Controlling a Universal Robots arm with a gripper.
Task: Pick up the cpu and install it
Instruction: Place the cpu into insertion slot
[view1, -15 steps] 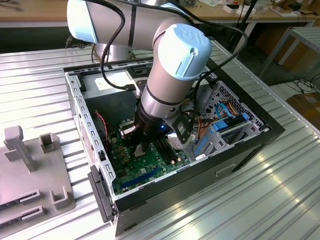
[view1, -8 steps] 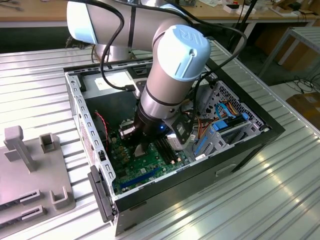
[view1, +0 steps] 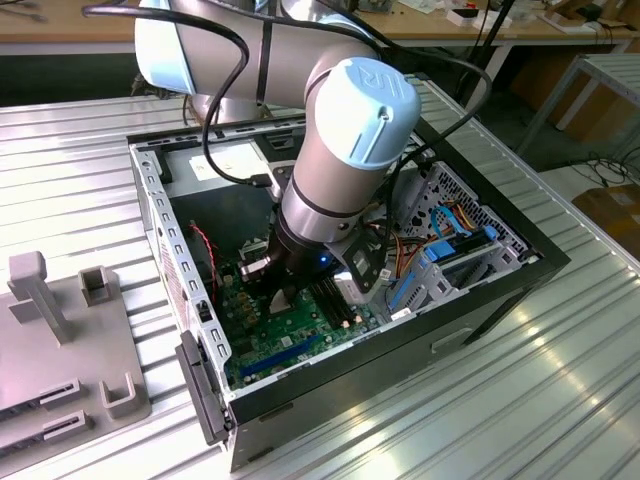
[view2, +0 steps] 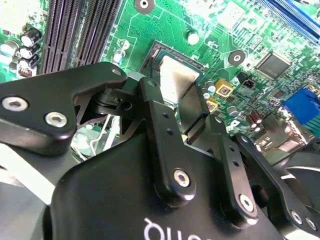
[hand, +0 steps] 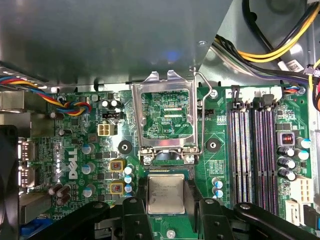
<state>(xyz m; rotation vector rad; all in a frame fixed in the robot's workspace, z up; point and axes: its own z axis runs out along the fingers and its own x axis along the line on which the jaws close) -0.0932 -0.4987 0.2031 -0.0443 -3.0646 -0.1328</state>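
So the arm (view1: 330, 180) was your usual silver-grey tube job with pale blue caps (view1: 372, 98) on the joints, and black cables (view1: 207, 135) looped loosely around it, well up from the claw (view2: 175, 95). The claw itself was all matte black: chunky linked bars pinned with shiny silver screws (view2: 181, 177), and white lettering (view2: 170, 231) on the body behind them. A little blue light (view1: 322, 263) glowed just above the claw.

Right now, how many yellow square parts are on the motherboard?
2. One yellow square sits beside the cpu; the other next to it, nearer the raised socket frame. More may be hidden.
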